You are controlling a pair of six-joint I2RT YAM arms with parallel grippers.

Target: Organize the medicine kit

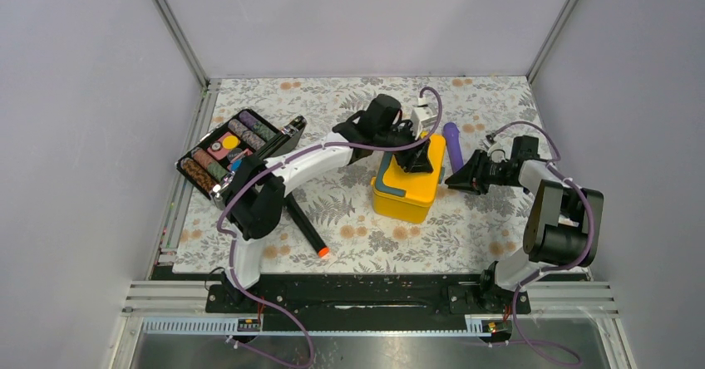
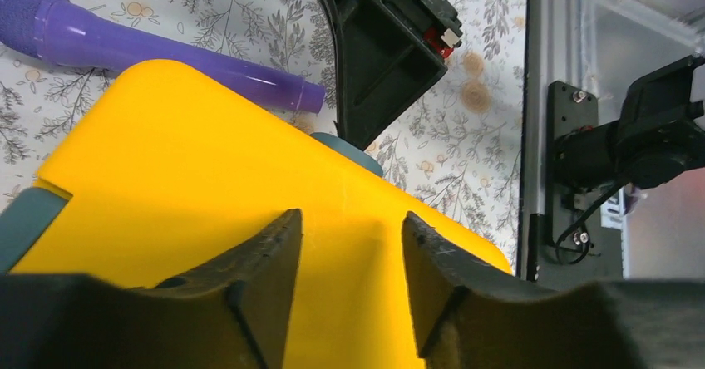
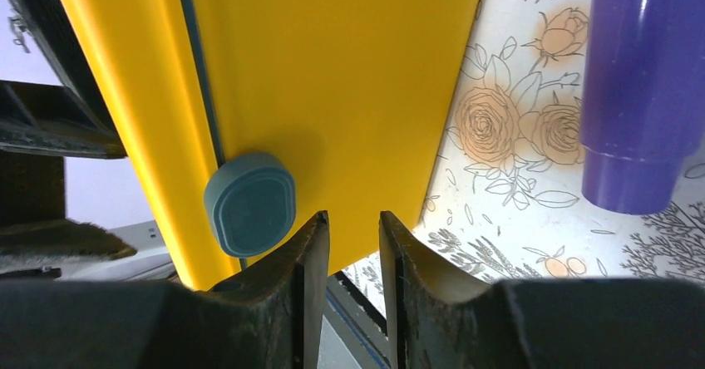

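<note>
The closed yellow medicine kit (image 1: 406, 190) stood mid-way across the floral table (image 1: 349, 236), just beside a purple microphone-shaped object (image 1: 453, 146). The left gripper (image 2: 353, 223) hung low over its lid, fingers moderately apart and empty. The right gripper (image 3: 353, 219) faced the side with the teal latch (image 3: 249, 203), fingers narrowly parted, clasping nothing.

White arms (image 1: 320, 161) with black joints, purple cables (image 1: 591, 228)

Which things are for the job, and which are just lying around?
For the job: medicine kit, left gripper, right gripper.
Just lying about: purple microphone, black tray of coloured rolls, black marker with an orange tip.
</note>
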